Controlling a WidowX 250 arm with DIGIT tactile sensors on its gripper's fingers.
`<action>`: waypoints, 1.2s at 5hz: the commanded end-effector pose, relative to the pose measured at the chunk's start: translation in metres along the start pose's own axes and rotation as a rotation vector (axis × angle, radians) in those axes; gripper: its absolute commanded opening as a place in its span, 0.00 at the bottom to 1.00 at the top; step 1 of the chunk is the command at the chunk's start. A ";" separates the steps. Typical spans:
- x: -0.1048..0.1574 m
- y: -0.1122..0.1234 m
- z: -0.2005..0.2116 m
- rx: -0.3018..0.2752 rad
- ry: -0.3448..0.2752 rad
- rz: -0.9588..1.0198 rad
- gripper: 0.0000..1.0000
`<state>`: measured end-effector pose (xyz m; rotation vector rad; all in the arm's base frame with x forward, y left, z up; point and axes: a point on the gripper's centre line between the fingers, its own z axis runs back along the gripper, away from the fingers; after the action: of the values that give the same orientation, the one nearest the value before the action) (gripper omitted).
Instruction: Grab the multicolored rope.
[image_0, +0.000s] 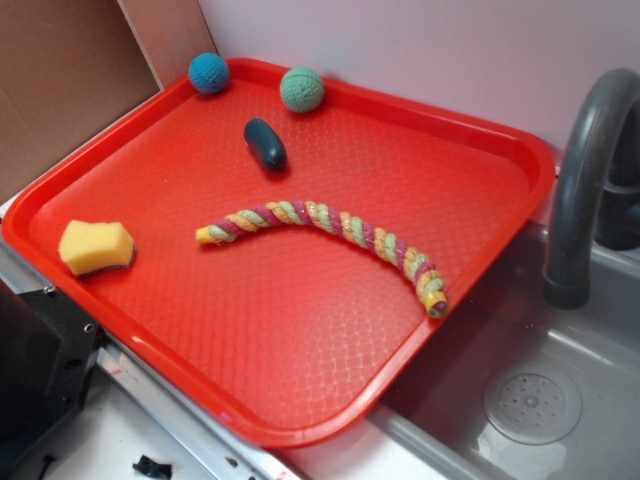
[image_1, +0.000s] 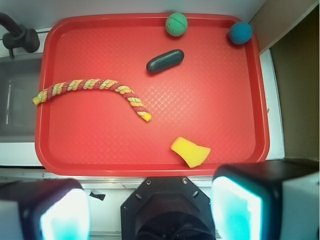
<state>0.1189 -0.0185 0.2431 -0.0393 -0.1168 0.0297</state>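
Multicolored rope (image_1: 95, 90) lies curved mid-tray, one end on the sink-side rim; end effector (image_1: 150, 210) spread, high above near edge; risk: floppy rope slips from an end pinch; sponge (image_1: 190, 151) nearby.

A red plastic tray (image_0: 300, 400) is seen filling most of the frame. The multicolored rope (image_0: 330, 236) is laid in a shallow arc across its middle, one end touching the right rim. A yellow sponge (image_0: 95, 247) is placed at left. A dark oblong object (image_0: 265, 143) lies above the rope. A blue knitted ball (image_0: 208, 73) and a green knitted ball (image_0: 301, 89) are set along the upper rim. A grey faucet (image_0: 580, 170) and sink (image_0: 540, 390) are seen at right.
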 end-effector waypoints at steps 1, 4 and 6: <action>0.000 0.000 0.000 0.000 0.000 0.000 1.00; 0.050 -0.027 -0.034 -0.055 -0.091 -0.625 1.00; 0.084 -0.050 -0.085 -0.012 -0.037 -0.932 1.00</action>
<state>0.2158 -0.0648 0.1630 -0.0003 -0.1306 -0.8985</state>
